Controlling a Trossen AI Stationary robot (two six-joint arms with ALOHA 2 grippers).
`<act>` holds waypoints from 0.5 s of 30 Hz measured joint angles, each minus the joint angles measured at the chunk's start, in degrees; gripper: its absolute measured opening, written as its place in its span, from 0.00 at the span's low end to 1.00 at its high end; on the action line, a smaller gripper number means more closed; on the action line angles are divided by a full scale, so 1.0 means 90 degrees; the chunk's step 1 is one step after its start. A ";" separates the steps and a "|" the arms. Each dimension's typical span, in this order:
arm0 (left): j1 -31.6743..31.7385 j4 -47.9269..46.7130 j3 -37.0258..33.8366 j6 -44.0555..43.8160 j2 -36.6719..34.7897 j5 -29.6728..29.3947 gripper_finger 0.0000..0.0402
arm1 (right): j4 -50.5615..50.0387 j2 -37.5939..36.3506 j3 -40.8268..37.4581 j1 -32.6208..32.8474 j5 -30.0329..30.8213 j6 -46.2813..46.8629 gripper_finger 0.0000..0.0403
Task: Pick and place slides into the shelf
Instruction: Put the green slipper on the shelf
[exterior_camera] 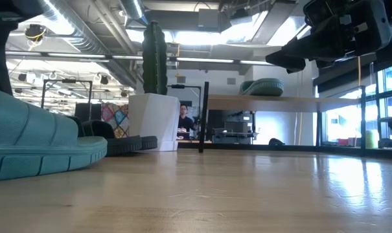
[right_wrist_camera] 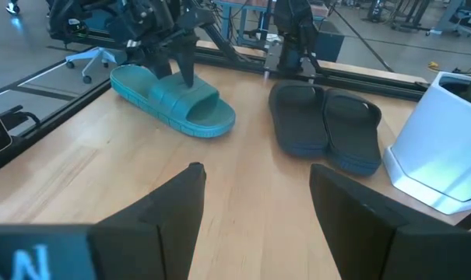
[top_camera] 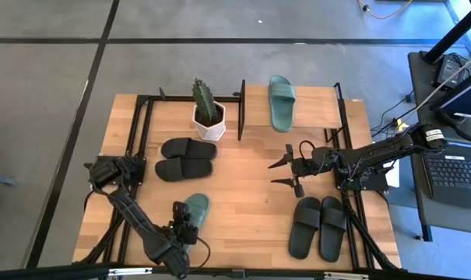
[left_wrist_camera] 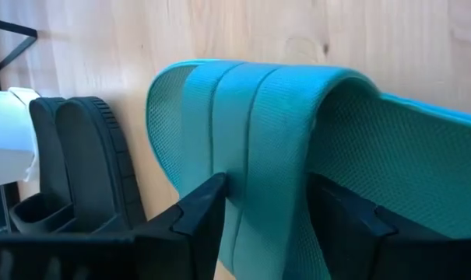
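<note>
From my seat at the controls, the overhead view lays it all out: one sage-green slide (top_camera: 281, 103) already sits on the shelf's top board (top_camera: 317, 109) at the far side of the worktop (top_camera: 243, 194), and its mate (top_camera: 195, 208) lies near the front edge with the left tool (top_camera: 182, 220) down on it. You can't really tell the grip from up there, but the left wrist cam shows it: the two dark fingers (left_wrist_camera: 200, 214) sit either side of the green strap (left_wrist_camera: 258, 155), one at each edge, so it's straddling the strap. Whether it's actually pinching yet, I can't tell.

The right tool (top_camera: 286, 173) hangs mid-worktop with its fingers spread and nothing between them. Its own cam confirms that, and looks across at the green slide (right_wrist_camera: 173, 99) with the left arm on it, plus one black pair (right_wrist_camera: 325, 127) beside the white pot (right_wrist_camera: 445, 140).

The other black pair (top_camera: 318, 226) is at the front right, only visible from overhead. The cactus (top_camera: 205, 101) stands just left of the shelf. The low view puts the green slide (exterior_camera: 34, 145) huge on the left, and shows the shelved slide (exterior_camera: 264, 87) up on the board.
</note>
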 joint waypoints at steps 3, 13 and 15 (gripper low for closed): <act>0.0002 -0.0061 0.0000 0.0000 -0.0002 -0.0024 0.41 | -0.0003 0.0000 0.0000 0.0001 0.0000 -0.0002 0.58; 0.0088 -0.0183 -0.0002 -0.0215 -0.0013 -0.0015 0.08 | -0.0005 0.0000 0.0000 0.0000 -0.0001 0.0108 0.58; 0.0233 -0.0294 -0.0002 -0.0801 -0.0107 0.0039 0.03 | -0.0005 0.0000 0.0000 0.0000 0.0000 0.0197 0.58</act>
